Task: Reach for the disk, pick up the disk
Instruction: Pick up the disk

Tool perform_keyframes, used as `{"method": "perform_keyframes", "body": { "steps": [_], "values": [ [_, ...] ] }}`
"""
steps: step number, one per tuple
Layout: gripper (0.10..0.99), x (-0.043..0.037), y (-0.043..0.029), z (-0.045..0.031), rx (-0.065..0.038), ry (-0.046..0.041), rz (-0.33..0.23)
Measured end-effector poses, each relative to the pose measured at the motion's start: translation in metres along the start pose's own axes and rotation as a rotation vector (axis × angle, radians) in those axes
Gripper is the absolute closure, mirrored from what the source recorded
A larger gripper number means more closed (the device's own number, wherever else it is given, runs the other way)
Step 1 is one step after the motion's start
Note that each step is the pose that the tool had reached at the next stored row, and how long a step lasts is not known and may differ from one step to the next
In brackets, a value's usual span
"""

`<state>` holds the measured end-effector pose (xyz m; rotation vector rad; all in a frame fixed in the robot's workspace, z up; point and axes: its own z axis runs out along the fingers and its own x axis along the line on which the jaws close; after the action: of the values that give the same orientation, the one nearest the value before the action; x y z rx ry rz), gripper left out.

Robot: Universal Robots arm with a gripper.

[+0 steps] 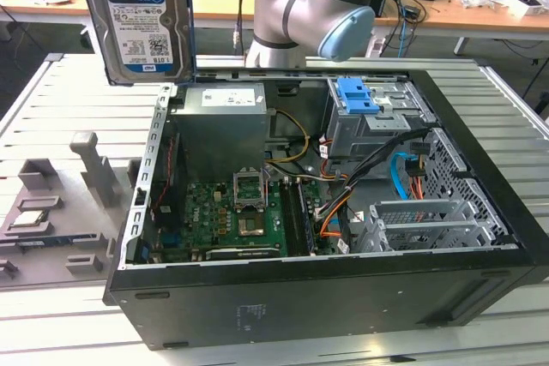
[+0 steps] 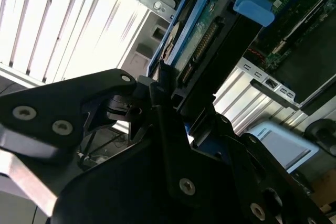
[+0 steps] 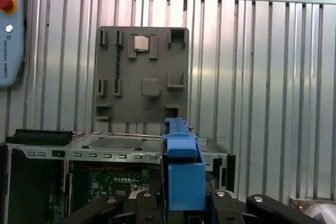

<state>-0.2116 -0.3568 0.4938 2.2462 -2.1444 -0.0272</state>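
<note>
The disk (image 1: pixel 137 19) hangs upright in the air at the upper left of the exterior view, above the table and beyond the open computer case (image 1: pixel 480 212). Its blue-and-white label faces the camera, with a blue rail along its edge. In the second wrist view the disk (image 2: pixel 207 30) with its blue frame sits clamped between the black fingers of my gripper (image 2: pixel 178 90). The first wrist view shows the disk's blue rail (image 3: pixel 184 171) edge-on, rising out of my gripper (image 3: pixel 184 200), which is shut on it.
The grey drive cage with a blue latch (image 1: pixel 356 96) stands inside the case near the arm (image 1: pixel 313 6). A grey fixture plate (image 1: pixel 51 212) holding a small silver chip (image 1: pixel 26 219) lies left of the case. Desks with clutter line the back.
</note>
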Motion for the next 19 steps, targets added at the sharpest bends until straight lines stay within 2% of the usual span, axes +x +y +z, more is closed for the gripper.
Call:
{"method": "perform_keyframes", "body": {
  "steps": [2,3,5,6,10,12,15,19],
  "values": [
    [0.718,0.0003,-0.0066,-0.0003,0.000,0.0000,0.000],
    [0.718,0.0006,-0.0133,-0.0006,-0.001,0.0000,0.000],
    [0.718,0.0009,-0.0192,-0.0008,-0.001,0.0000,0.000],
    [0.718,0.0012,-0.0260,-0.0011,-0.002,0.0000,0.000],
    [0.718,0.0019,-0.0407,-0.0016,-0.004,-0.0001,0.000],
    [0.718,0.0024,-0.0506,-0.0020,-0.005,-0.0002,0.000],
    [0.718,0.0028,-0.0599,-0.0024,-0.006,-0.0002,0.000],
    [0.718,0.0036,-0.0767,-0.0029,-0.008,-0.0004,0.000]
  ]
}}
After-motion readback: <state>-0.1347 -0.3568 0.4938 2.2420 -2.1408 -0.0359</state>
